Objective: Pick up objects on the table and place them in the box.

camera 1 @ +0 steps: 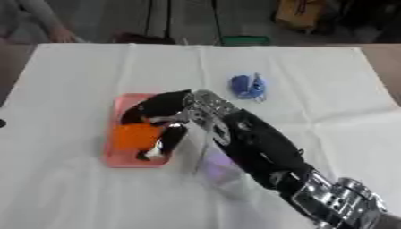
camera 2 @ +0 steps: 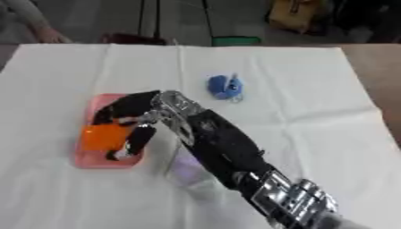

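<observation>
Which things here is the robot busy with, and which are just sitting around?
Part of the job:
- right hand, fingers open round the orange thing
- orange thing, lying in the pink box
- pink box
- blue thing, on the cloth, not yet picked up
- clear thing, partly hidden under the arm

Just lying about:
- white cloth
- green thing beyond the table

You are working at a desk [camera 1: 70, 197] that is lying under a creased white cloth [camera 1: 329, 85]. Bare brown desk surface is showing at its right edge. Beyond it, grey floor [camera 1: 94, 20] is showing, with a yellow object [camera 1: 299, 12] and a green item [camera 1: 244, 40] sitting there.
</observation>
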### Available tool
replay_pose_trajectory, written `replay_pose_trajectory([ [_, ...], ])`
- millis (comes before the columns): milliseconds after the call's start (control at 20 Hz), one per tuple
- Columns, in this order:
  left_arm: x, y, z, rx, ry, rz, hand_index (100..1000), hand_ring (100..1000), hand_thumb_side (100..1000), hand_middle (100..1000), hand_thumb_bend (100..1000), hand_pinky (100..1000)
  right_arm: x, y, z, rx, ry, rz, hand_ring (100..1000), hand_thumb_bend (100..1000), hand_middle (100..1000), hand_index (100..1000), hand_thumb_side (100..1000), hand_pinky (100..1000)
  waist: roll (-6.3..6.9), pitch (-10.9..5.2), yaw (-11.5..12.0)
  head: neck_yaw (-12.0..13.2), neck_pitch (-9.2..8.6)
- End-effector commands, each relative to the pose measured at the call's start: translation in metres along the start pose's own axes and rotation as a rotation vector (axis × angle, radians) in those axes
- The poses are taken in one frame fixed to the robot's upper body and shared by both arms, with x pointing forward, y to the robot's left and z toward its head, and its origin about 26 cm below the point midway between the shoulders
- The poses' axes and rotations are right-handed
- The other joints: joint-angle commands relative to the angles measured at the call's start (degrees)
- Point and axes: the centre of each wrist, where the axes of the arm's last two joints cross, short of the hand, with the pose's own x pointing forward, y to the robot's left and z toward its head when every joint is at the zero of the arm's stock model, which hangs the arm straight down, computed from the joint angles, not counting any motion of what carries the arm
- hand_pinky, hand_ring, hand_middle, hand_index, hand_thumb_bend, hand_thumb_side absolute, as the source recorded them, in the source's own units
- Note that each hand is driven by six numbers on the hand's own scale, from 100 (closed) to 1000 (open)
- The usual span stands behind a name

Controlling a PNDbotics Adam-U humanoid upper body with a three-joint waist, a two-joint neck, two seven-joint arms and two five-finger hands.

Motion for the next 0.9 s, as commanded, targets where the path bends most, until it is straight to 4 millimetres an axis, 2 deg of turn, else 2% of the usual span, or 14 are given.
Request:
replay_pose_trajectory([
  [50,0.007,0.000,-0.004,-0.010,-0.029,-0.008,867,750,871,892,179,575,-0.003,-0.018,0.005,-0.056,0.022,0.064,915,262,943,978,902,886,0.16,-0.99,-0.06,0.01,-0.59],
  [100,0.007,0.000,-0.004,-0.010,-0.029,-0.008,867,750,871,892,179,575,-0.003,-0.019,0.005,-0.069,0.030,0.078,931,274,960,978,910,904,0.15,-1.01,-0.07,0.03,-0.62],
  [150,0.006,0.000,-0.004,-0.009,-0.028,-0.008,867,750,872,892,180,575,-0.004,-0.022,0.007,-0.090,0.044,0.092,931,362,951,982,938,904,0.13,-1.02,-0.10,0.06,-0.67],
  [300,0.006,0.000,-0.004,-0.009,-0.027,-0.008,867,750,872,892,180,575,-0.006,-0.025,0.010,-0.153,0.075,0.110,982,416,978,996,905,983,0.10,-1.05,-0.12,0.07,-0.76],
  [550,0.006,0.000,-0.004,-0.010,-0.028,-0.008,867,750,873,893,180,575,-0.007,-0.028,0.012,-0.211,0.110,0.150,1000,430,991,1000,873,1000,0.10,-1.05,-0.11,0.08,-0.81],
  [900,0.006,0.000,-0.004,-0.009,-0.027,-0.010,867,750,873,893,180,576,-0.006,-0.026,0.011,-0.207,0.116,0.227,1000,413,1000,1000,852,1000,0.04,-1.02,-0.26,0.15,-0.82],
])
